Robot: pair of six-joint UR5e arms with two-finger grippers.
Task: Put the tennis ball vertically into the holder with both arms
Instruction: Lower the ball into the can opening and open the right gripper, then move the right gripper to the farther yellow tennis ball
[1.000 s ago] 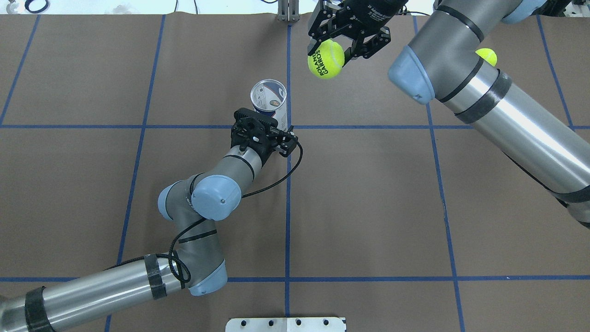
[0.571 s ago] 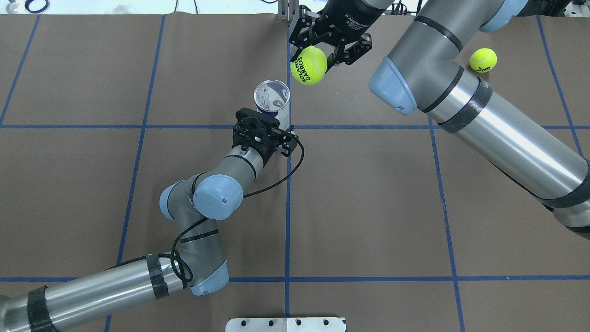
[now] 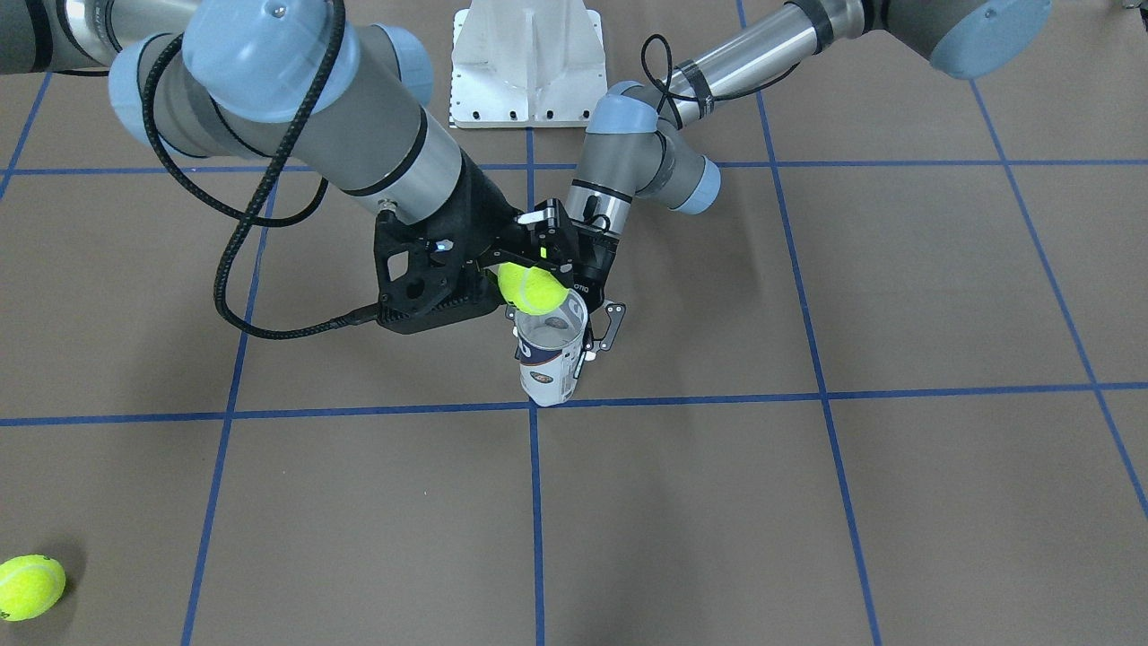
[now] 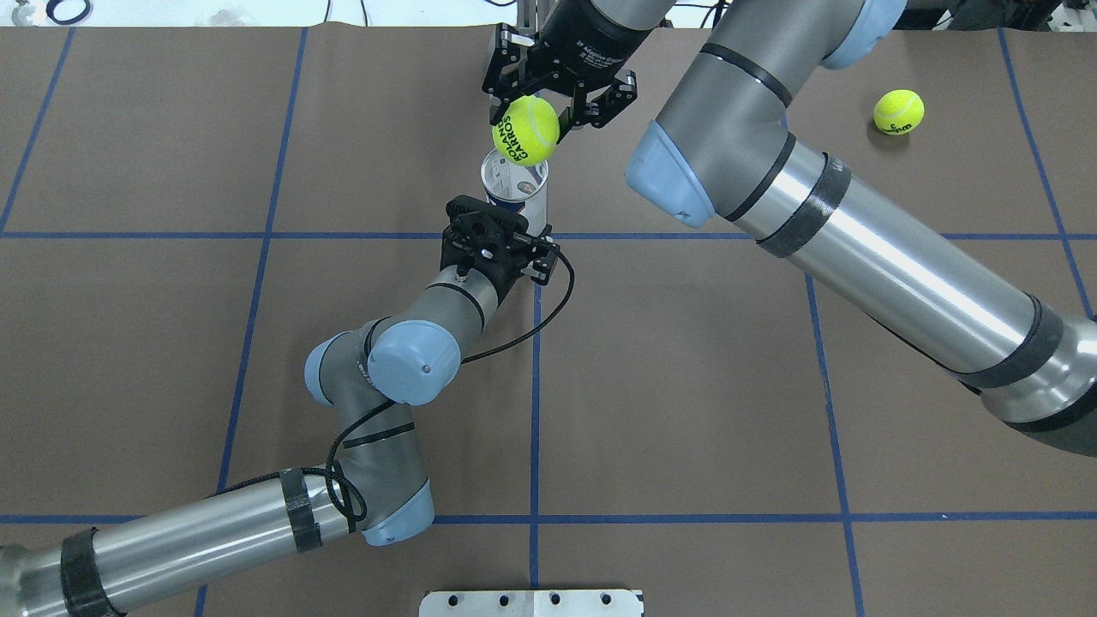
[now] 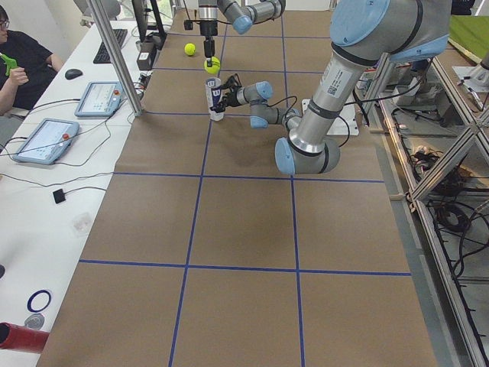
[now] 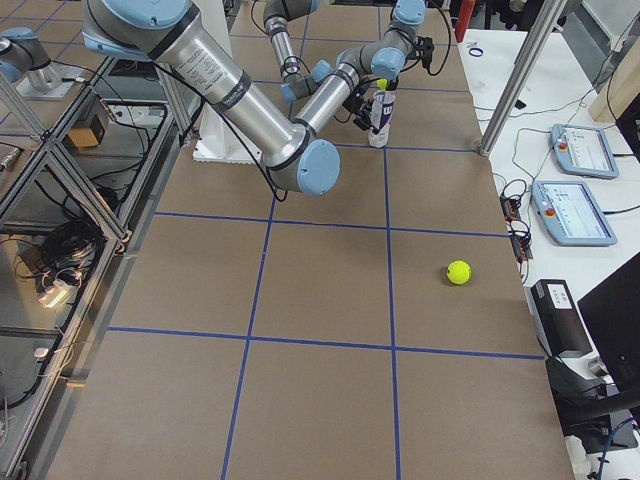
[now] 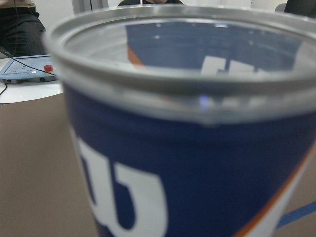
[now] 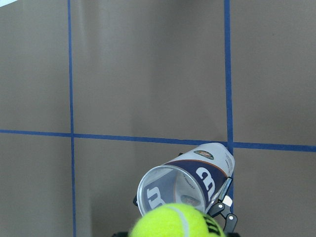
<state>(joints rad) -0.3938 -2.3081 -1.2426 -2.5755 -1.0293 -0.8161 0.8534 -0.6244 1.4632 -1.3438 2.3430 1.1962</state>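
In the overhead view, the right jaws pinch a tennis ball (image 4: 525,130) just above the mouth of the holder (image 4: 512,184), upright on the surface (image 4: 686,386). From the front, the left jaws clasp the holder's side

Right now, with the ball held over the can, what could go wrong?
The tennis ball in the right tool hangs above the holder mouth, but no view confirms it is centred; released off-centre, it may hit the rim and bounce away.
The ball looks nearly as wide as the mouth, so an off-centre push could tilt the holder in the left tool.
The right tool's fingers flank the ball and may catch the rim going down.
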